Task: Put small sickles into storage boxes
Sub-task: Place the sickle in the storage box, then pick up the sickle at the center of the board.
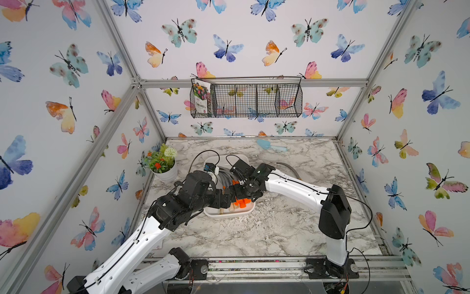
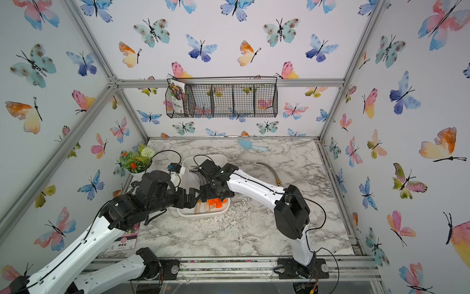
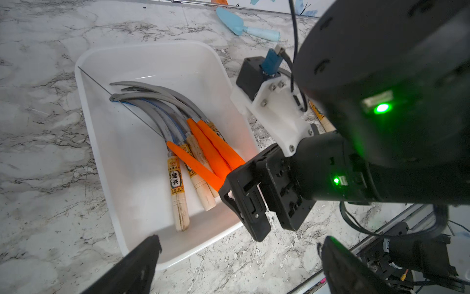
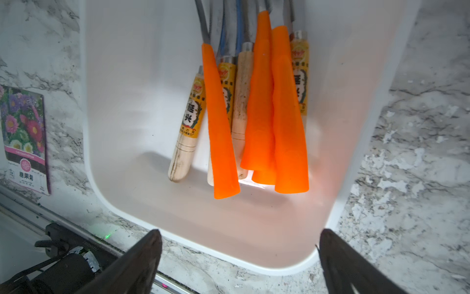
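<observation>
Hovering in both top views over the near end of the white tray (image 1: 229, 216), left gripper (image 1: 227, 200) beside right gripper (image 1: 243, 194), one stray sickle (image 2: 270, 170) lying well apart from the tray. From the left wrist, spread wide and empty by the tray's piled sickles (image 3: 162, 119). From the right wrist, wide too, nothing held above the tray; likely between placements, next calling for reaching the stray sickle's handle.

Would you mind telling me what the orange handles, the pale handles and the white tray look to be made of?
Orange handles: probably plastic or rubber, uniformly bright, smooth, seamless.
Pale handles: wood, unvarnished-looking, with grain, turned grooves and dark stains.
White tray: likely moulded plastic, slightly glossy, with rounded corners.
</observation>
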`<state>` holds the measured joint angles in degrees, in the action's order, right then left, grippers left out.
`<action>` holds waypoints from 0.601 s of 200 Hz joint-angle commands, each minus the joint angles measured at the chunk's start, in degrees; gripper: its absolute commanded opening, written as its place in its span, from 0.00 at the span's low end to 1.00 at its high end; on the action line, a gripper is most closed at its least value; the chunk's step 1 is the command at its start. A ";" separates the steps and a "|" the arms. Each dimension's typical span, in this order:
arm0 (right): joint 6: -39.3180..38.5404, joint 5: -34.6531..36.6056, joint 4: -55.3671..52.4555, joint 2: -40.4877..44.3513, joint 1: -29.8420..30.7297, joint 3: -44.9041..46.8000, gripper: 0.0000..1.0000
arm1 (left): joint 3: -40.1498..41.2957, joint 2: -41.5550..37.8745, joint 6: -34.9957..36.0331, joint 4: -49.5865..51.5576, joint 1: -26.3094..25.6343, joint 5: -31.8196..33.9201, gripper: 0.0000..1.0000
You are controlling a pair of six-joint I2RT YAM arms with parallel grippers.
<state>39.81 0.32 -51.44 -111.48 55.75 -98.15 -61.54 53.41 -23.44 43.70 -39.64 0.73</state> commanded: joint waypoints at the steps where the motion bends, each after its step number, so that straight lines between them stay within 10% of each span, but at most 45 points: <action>1: -0.69 1.54 -1.92 2.30 -2.52 2.03 0.98 | -1.72 2.08 1.66 -3.58 0.76 -3.00 0.98; 120: -6.82 0.65 0.37 9.94 -19.43 16.01 0.98 | -6.03 18.21 6.20 -12.96 3.56 -12.35 0.98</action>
<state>35.42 0.43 -51.11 -103.11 38.59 -84.40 -66.02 69.25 -19.18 33.54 -37.17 -7.79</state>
